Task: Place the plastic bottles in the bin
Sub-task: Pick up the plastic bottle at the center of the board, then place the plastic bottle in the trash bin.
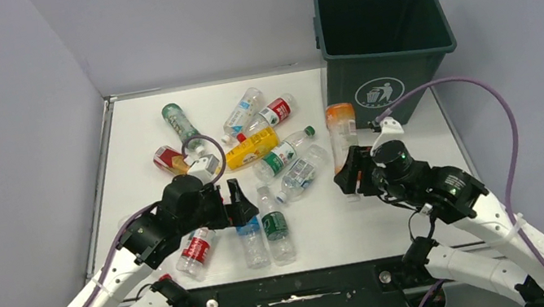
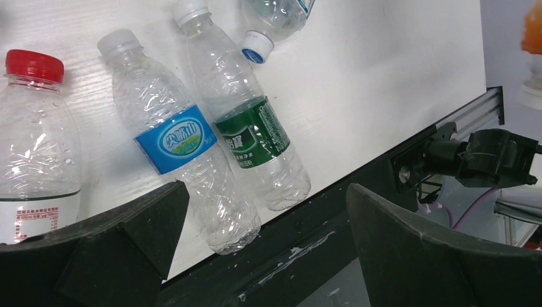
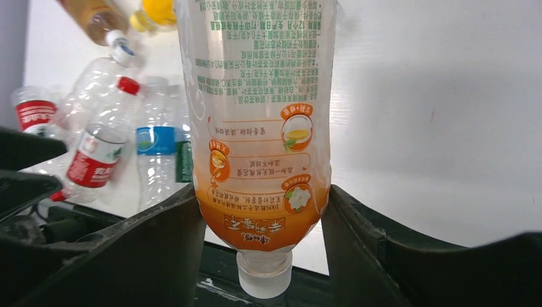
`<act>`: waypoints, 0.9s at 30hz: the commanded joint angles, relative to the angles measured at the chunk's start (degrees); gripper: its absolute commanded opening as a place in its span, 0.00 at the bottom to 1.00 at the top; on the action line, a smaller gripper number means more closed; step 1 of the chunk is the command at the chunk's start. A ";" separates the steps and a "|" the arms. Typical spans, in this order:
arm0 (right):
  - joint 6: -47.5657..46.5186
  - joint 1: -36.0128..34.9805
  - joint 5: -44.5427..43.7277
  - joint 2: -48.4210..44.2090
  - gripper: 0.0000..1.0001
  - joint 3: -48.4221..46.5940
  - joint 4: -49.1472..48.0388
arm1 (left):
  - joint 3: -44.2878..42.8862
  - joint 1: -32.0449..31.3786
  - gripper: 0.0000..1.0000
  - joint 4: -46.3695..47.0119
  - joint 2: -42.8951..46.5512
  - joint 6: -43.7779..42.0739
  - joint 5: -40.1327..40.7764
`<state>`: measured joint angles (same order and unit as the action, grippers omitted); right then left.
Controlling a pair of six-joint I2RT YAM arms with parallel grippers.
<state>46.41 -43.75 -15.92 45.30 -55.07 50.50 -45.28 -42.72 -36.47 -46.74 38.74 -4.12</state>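
Note:
My right gripper is shut on the neck end of an orange-labelled bottle, whose base points toward the dark green bin at the back right. In the right wrist view this bottle sits between both fingers, with its clear cap toward the bottom of the picture. My left gripper is open and empty just above a blue-labelled bottle and a green-labelled bottle lying side by side near the table's front edge. Several more bottles, one of them yellow, lie across the middle of the table.
A red-capped bottle with a red label lies left of the left gripper, close to the left arm. The black front rail runs along the table's near edge. Grey walls stand at the back and on both sides.

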 commanded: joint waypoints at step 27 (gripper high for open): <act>-23.12 1.97 4.19 23.85 0.40 -43.95 -7.33 | -1.81 -0.26 0.98 6.01 -1.35 4.67 3.39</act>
<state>28.51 -44.34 -6.98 66.48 -91.59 45.95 -46.63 -42.72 -33.71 -49.69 42.26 -1.48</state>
